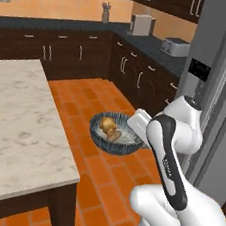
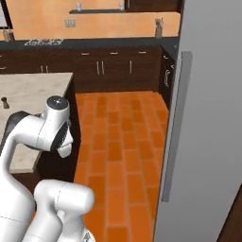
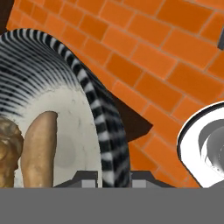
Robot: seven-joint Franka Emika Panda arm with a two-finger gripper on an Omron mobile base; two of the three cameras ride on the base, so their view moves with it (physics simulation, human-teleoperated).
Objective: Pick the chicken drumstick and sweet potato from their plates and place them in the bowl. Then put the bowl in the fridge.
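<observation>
Above the orange tiled floor (image 1: 86, 101), at about four o'clock from the middle of the left base view, the dark ribbed bowl (image 1: 104, 139) hangs in the air, carried by the white arm. Its rim is nipped between the gripper (image 3: 113, 175) fingers, which are drawn almost fully together with the bowl wall between them; in the hand view the two dark tips sit at six o'clock, one on each side of the striped rim.

Inside the bowl, on its pale speckled lining, lie two foods. The chicken drumstick (image 3: 8, 153), golden-brown and knobbly, is at nine o'clock in the hand view, touching the sweet potato (image 3: 39, 148), a smooth brown-orange oblong standing on end just beside it towards the rim. In the left base view the drumstick (image 1: 109, 128) shows as a tan lump near the middle of the bowl.

The fridge (image 1: 218, 73), tall and grey with a dark dispenser panel, stands at three o'clock in the left base view, just beyond the arm; its door with a long vertical handle is open in the right base view (image 2: 208, 118). A marble-topped island (image 1: 18, 117) is at nine o'clock, well apart from the bowl.
</observation>
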